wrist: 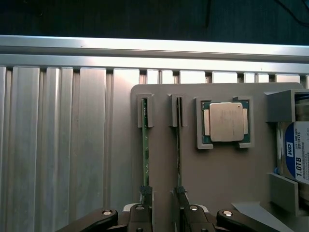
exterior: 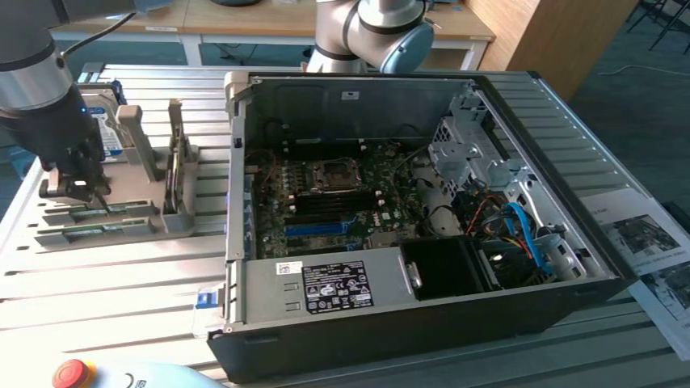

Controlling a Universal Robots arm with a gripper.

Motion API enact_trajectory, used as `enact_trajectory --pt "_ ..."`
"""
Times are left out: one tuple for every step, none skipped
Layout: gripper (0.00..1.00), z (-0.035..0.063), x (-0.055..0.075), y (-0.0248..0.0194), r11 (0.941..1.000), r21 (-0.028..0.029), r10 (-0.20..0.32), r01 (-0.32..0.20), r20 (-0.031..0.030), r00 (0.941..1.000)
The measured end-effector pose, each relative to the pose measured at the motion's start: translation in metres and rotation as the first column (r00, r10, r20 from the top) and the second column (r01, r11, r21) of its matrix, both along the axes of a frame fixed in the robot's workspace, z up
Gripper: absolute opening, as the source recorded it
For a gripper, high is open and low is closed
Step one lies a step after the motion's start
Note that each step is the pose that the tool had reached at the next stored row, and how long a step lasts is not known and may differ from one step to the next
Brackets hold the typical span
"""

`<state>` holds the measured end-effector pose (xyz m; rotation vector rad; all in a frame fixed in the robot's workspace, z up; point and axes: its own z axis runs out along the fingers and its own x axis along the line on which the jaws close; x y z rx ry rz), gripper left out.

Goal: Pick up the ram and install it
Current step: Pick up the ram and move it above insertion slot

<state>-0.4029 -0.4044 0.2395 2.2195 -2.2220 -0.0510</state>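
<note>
Claw [exterior: 77, 192] pictured spread over gray holder [wrist: 217, 179], ram [wrist: 145, 154] stood edgewise in holder's slot, processor [wrist: 225, 122] seated alongside, slatted surface [wrist: 58, 145] beneath.

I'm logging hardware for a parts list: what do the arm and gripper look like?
The arm is silver-grey tubing with a pale blue joint cap and a dark cable alongside. The gripper is black, with dark linkage fingers pinned by silver screws.

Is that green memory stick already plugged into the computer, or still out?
Still out. The ram stands on edge in a slot of the gray holder, outside the open computer case.
</note>
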Motion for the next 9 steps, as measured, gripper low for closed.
enact_trajectory --pt "0.31 -0.0001 0.0 0.0 1.0 0.0 0.0 0.0 0.0001 1.0" --pt "0.31 -0.0001 0.0 0.0 1.0 0.0001 0.0 0.0 0.0002 1.0" --pt "0.31 -0.0002 0.0001 -0.0003 1.0 0.0002 0.0 0.0 0.0003 1.0" --pt "0.31 -0.0003 0.0001 -0.0008 1.0 0.0003 0.0 0.0 0.0005 1.0" --pt "0.31 -0.0002 0.0001 -0.0014 1.0 0.0002 0.0 0.0 0.0004 1.0" --pt "0.31 -0.0001 0.0001 -0.0021 1.0 0.0001 0.0 0.0 0.0002 1.0" --pt "0.31 -0.0001 0.0002 -0.0028 1.0 0.0001 0.0 0.0 0.0002 1.0" --pt "0.31 -0.0001 0.0003 -0.0036 1.0 0.0001 0.0 0.0 0.0002 1.0" --pt "0.31 -0.0001 0.0004 -0.0045 1.0 0.0001 0.0 0.0 0.0002 1.0"
